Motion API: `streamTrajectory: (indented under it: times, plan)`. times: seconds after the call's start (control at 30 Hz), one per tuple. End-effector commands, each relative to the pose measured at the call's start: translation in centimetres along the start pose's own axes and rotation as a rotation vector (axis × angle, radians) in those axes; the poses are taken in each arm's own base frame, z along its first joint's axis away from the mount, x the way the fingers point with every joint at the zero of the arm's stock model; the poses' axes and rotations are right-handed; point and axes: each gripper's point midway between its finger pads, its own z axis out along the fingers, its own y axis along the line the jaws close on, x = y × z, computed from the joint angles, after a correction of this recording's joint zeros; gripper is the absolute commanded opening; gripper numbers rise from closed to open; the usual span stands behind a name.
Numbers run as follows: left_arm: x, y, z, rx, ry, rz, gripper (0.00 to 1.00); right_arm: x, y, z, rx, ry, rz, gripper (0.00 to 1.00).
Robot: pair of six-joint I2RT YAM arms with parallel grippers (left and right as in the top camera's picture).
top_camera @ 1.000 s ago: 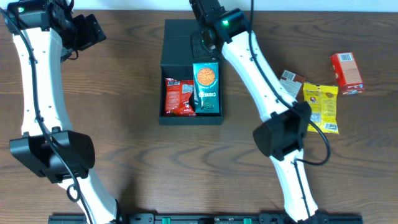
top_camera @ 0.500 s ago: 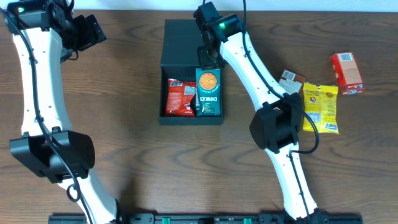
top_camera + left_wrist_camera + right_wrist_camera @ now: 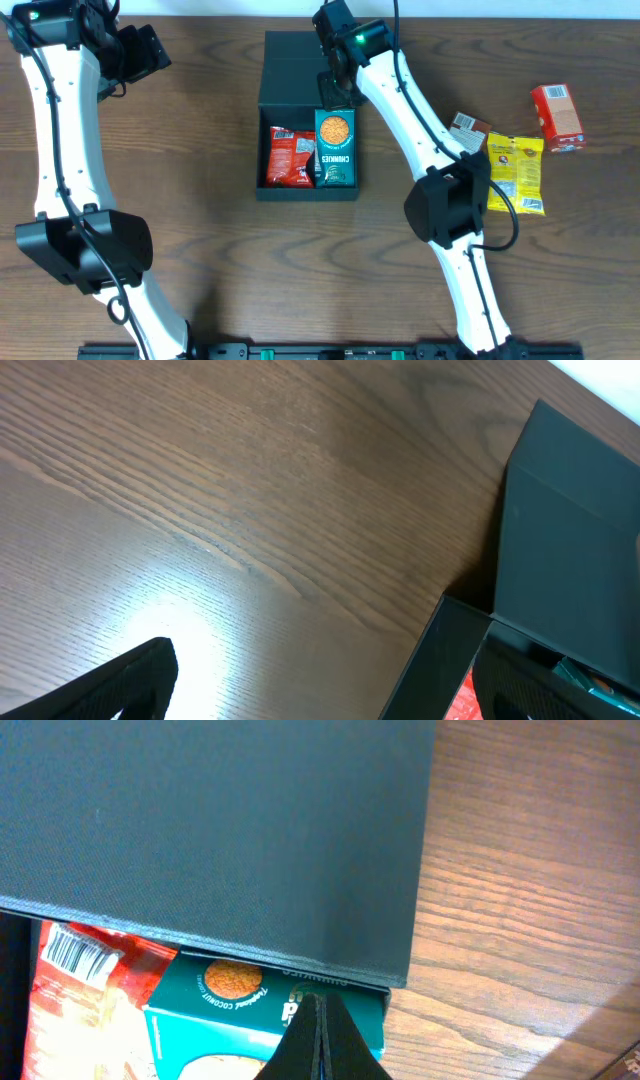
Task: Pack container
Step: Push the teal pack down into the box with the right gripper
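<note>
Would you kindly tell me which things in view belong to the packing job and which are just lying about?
In the job: container, open; red packet and teal packet inside it; right gripper, shut, at the teal packet.
Lying about, perhaps waiting to be packed: yellow packet, brown packet, red carton, loose to the container's right.

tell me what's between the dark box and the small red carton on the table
Overhead view: beside the dark box the right arm crosses, then a small brown packet and a yellow snack packet lie before the red carton.
</note>
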Motion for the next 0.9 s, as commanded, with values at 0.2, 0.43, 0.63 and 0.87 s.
streamTrajectory:
  times: [0.2, 0.43, 0.63, 0.87]
  plan:
    - [0.1, 0.3, 0.2, -0.002, 0.008, 0.011, 0.95, 2.0, 0.7, 0.7, -0.010, 0.060, -0.038, 0.01]
    - [0.1, 0.3, 0.2, -0.002, 0.008, 0.011, 0.95, 1.4, 1.1, -2.1, -0.043, 0.030, -0.037, 0.01]
    - [0.1, 0.3, 0.2, -0.002, 0.010, 0.011, 0.96, 3.5, 2.5, -4.2, -0.126, 0.104, -0.045, 0.01]
    - [0.1, 0.3, 0.2, -0.002, 0.009, 0.011, 0.95, 7.1, 3.6, -2.2, -0.112, 0.237, -0.079, 0.01]
